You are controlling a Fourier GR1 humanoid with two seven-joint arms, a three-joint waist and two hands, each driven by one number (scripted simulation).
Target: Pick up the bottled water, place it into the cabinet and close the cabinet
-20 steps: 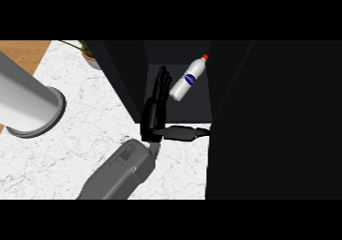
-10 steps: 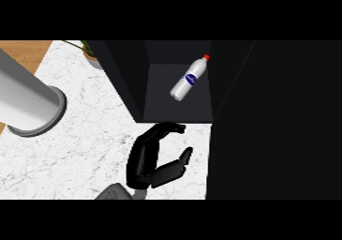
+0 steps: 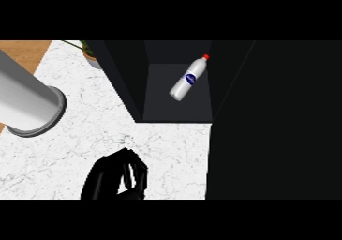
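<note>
— White marbled counter (image 3: 70,154) fills the lower left of your head view. What do you have nearest to you?

— Nearest you, at the lower edge, is one black hand (image 3: 115,178) over the counter. Its fingers are curled in toward the palm and you can see nothing inside them. Which hand it is, you cannot tell for certain from this view — only the hand shows, no forearm behind it.

— And the other hand?

— You have no second hand in view. At the left, a grey cylinder (image 3: 25,101) slants in from the upper left and ends in a round rim over the counter; it is an object standing there, not part of you.

— Where is the bottle?

— Farther from you, inside the dark cabinet (image 3: 125,75). The bottle (image 3: 189,78) lies tilted on the cabinet floor, its red cap pointing up and to the right, its blue label about mid-body. It sits well apart from the hand, with bare counter and the cabinet's front edge between them.

— Is the cabinet shut?

— No, you can look straight into it. A large dark panel (image 3: 277,122) covers the right side of the view, from the top down past the cabinet's front edge.

— Anything beyond?

— At the far left, a strip of wooden floor (image 3: 18,51), and a small plant (image 3: 87,49) beside the cabinet's upper left corner.
</note>
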